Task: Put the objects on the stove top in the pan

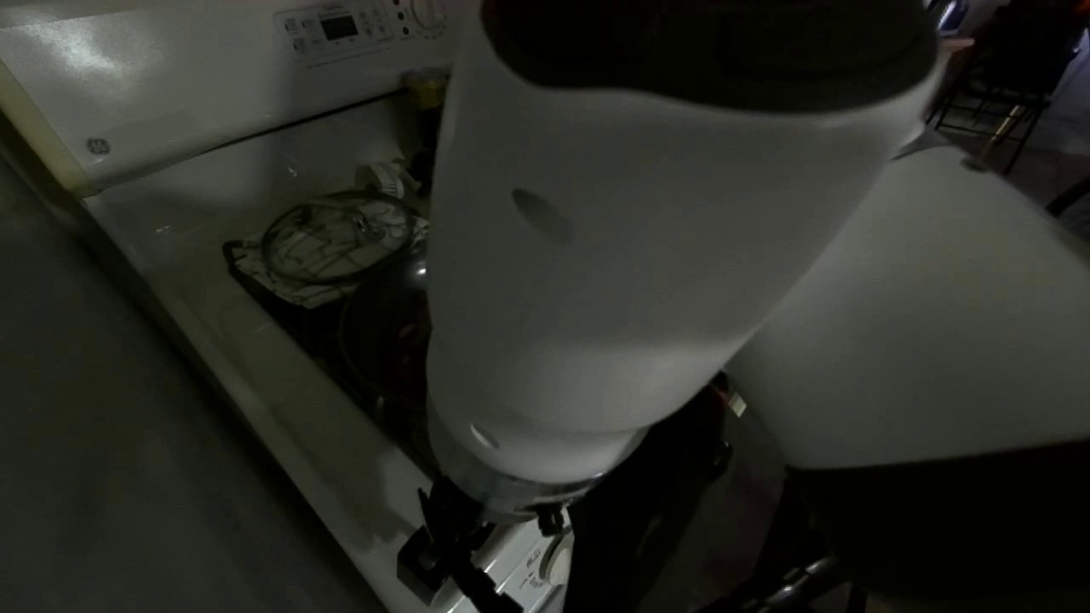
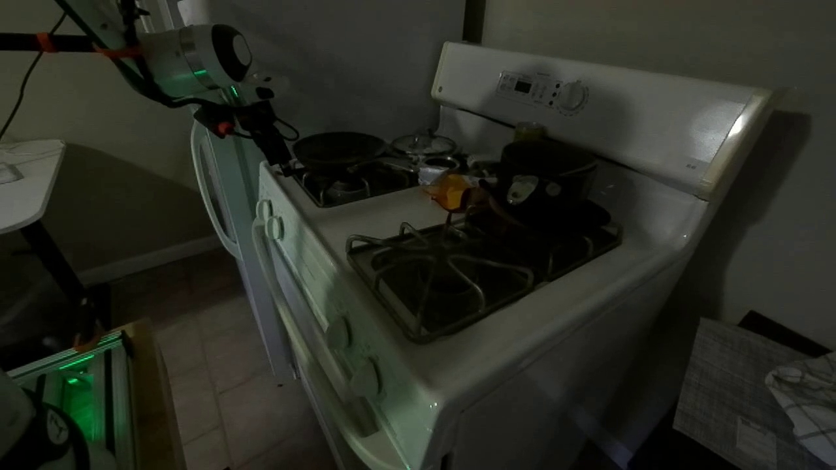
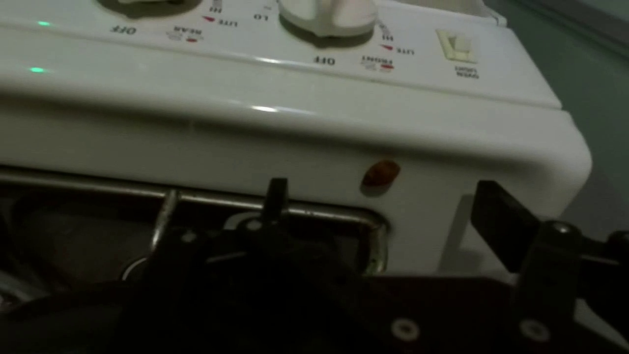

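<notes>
A small reddish-brown piece (image 3: 382,173) lies on the white stove top (image 3: 314,152) in the wrist view, near the front corner beside a burner grate. My gripper (image 3: 385,206) is open and empty. Its two fingertips are wide apart, on either side of the piece, which appears slightly beyond them. In the exterior views the gripper (image 2: 279,160) (image 1: 451,553) hangs over the stove's front edge. The dark pan (image 2: 338,150) sits on the grate just behind the gripper. It also shows partly (image 1: 383,340), mostly covered by my arm, with some reddish bits inside.
A glass lid (image 1: 336,238) lies behind the pan. A foil dish (image 2: 436,170), an orange item (image 2: 450,192) and a taller dark pot (image 2: 548,163) stand farther along. A raised grate (image 2: 450,274) and knobs (image 3: 328,17) are nearby. The scene is dim.
</notes>
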### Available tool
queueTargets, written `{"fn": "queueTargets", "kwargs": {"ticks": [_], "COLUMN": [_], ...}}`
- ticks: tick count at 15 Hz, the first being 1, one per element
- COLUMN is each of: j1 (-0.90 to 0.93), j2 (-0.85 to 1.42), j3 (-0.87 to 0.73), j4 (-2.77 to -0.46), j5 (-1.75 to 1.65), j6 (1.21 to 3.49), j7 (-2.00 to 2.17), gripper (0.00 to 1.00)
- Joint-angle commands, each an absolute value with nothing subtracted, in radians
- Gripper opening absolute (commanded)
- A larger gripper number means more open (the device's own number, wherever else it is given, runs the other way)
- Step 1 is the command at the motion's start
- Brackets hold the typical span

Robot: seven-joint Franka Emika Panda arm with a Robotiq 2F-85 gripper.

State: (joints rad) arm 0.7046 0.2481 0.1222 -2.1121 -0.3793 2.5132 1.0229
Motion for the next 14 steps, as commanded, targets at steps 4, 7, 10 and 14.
{"fn": "queueTargets", "kwargs": {"ticks": [4, 7, 10, 14], "j1": [0.689, 0.685, 0.677, 0.663], "j2": [0.247, 0.251, 0.247, 0.246], "j3": [0.150, 0.156, 0.164, 0.175], "j4": [-2.125, -2.123, -2.124, -2.124], "j5": [-0.372, -0.373, -0.375, -0.372], "j6": [2.503, 2.507, 2.503, 2.506], "j7": [1.157, 1.231, 1.269, 1.294], "gripper": [0.67, 0.59, 0.32, 0.00]}}
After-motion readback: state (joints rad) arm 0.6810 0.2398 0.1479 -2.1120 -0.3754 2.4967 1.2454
